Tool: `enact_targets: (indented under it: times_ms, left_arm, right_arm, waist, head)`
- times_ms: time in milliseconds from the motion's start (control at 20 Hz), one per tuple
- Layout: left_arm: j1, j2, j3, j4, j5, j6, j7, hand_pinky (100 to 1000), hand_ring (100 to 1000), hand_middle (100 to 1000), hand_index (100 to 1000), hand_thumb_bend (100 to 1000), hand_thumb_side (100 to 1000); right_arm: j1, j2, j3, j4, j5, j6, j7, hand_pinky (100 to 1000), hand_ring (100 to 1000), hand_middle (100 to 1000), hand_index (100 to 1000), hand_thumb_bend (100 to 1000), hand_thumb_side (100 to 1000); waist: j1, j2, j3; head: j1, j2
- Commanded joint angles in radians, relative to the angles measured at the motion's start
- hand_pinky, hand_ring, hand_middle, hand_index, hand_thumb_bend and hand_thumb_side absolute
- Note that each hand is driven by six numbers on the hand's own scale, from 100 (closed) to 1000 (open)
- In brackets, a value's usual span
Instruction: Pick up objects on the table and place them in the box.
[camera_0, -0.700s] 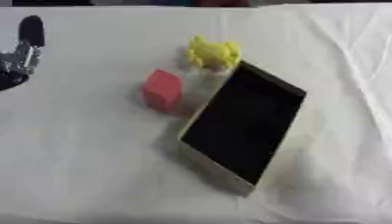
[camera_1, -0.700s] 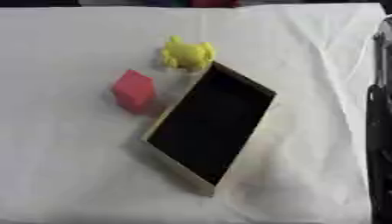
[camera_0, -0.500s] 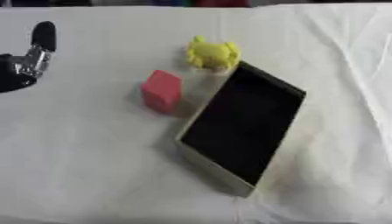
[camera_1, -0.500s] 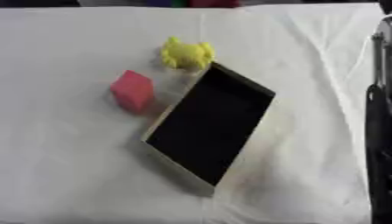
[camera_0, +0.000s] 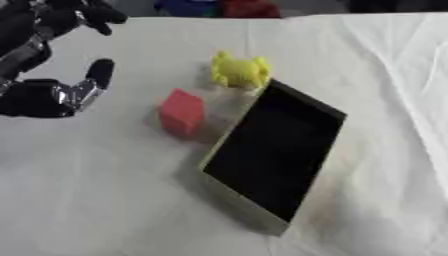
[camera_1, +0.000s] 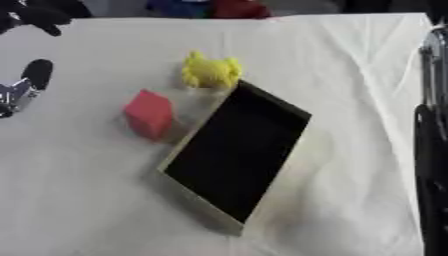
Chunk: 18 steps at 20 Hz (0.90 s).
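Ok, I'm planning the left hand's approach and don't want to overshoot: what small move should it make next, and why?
Probably carry the left hand rightward and a little down toward the red block. The hand hovers at the table's left with fingers extended and holds nothing; the block is the nearest loose object, beside the box, whose dark inside looks empty. The yellow toy lies farther off.

- The surface (camera_0: 367, 60) is covered in white cloth, matt, with soft creases towards its right side.
- The box (camera_0: 273, 150) has a pale, matt rim like card or light wood; its inside looks flat black.
- The red block (camera_0: 182, 112) looks smooth and matt.
- The yellow toy (camera_0: 238, 71) looks smooth, like plastic or rubber.
- The left hand (camera_0: 48, 95) is black with shiny silver metal parts.
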Motion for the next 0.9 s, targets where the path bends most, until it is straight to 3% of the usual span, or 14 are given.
enact_targets:
  times_ms: [50,150,300,450,650,900]
  left_arm:
    - [-0.03,0.031,-0.019,-0.014,-0.002,0.022,-0.075,734,725,796,926,100,829]
    - [-0.044,0.028,-0.031,-0.014,-0.012,0.038,-0.128,747,746,813,945,100,840]
    - [-0.066,0.02,-0.049,-0.014,-0.037,0.045,-0.201,752,760,823,956,100,760]
    - [-0.089,0.011,-0.067,-0.014,-0.067,0.044,-0.25,764,778,832,970,239,683]
    - [-0.115,-0.001,-0.087,-0.014,-0.114,0.049,-0.303,783,806,841,973,408,705]
    - [-0.142,-0.018,-0.107,-0.014,-0.177,0.072,-0.368,806,836,857,984,488,713]
  right_arm:
    - [-0.018,-0.009,0.001,-0.005,-0.01,-0.002,0.006,840,793,580,743,100,898]
    - [-0.018,-0.008,0.001,-0.005,-0.011,-0.002,0.007,840,793,580,743,100,898]
    - [-0.018,-0.008,0.001,-0.004,-0.012,-0.002,0.008,840,793,580,743,100,899]
    - [-0.018,-0.006,0.001,-0.003,-0.014,-0.002,0.009,840,793,579,743,100,899]
    - [-0.016,-0.006,0.002,-0.003,-0.016,-0.001,0.01,841,792,577,742,100,900]
    - [-0.015,-0.005,0.001,-0.003,-0.02,0.0,0.009,840,790,574,740,100,899]
  waist:
    - [0.002,-0.015,-0.001]
    - [0.002,-0.015,-0.002]
    - [0.002,-0.014,-0.005]
    - [0.002,-0.014,-0.007]
    - [0.003,-0.014,-0.008]
    - [0.003,-0.013,-0.01]
  head:
    - [0.003,-0.013]
    - [0.004,-0.013]
    - [0.004,-0.013]
    - [0.005,-0.013]
    - [0.007,-0.014]
    - [0.008,-0.016]
